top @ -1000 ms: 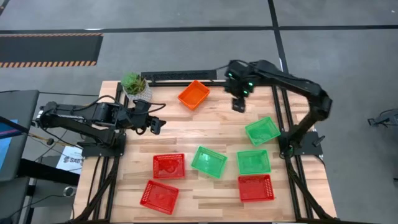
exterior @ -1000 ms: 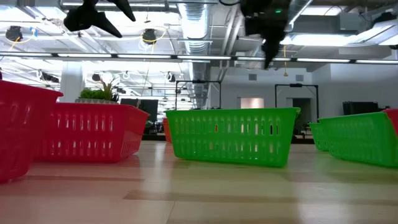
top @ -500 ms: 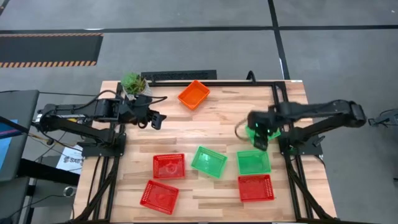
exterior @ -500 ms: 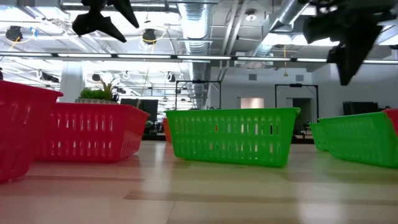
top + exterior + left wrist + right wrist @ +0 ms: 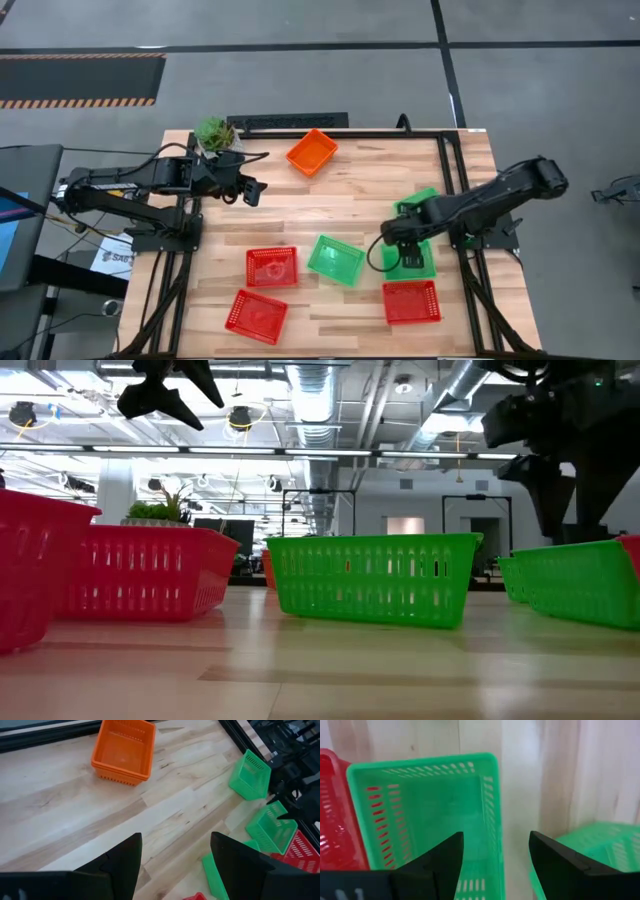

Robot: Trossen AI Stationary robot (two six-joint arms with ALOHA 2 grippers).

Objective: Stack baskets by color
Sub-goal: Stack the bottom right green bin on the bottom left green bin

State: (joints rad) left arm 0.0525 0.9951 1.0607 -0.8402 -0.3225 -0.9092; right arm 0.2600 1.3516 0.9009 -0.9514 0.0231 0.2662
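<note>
One orange basket (image 5: 312,151) sits at the far middle of the table. Three green baskets (image 5: 336,259) (image 5: 424,203) (image 5: 410,263) lie in the middle and on the right. Three red baskets (image 5: 272,267) (image 5: 257,315) (image 5: 412,301) sit nearer the front. My right gripper (image 5: 398,244) (image 5: 495,865) points down, open, just above the near right green basket (image 5: 430,815), with that basket's side wall (image 5: 492,810) below the gap between its fingers. My left gripper (image 5: 250,190) (image 5: 175,865) hangs open above the far left of the table, holding nothing.
A green plant in a white pot (image 5: 216,135) stands at the far left corner, close to my left arm. A black frame (image 5: 455,190) runs along the table's right side. Bare wood (image 5: 330,205) lies between the orange basket and the nearer baskets.
My right gripper has swung from beside the orange basket at the far edge toward the near edge and come down over the near right green basket, staying open. The baskets have not moved.
</note>
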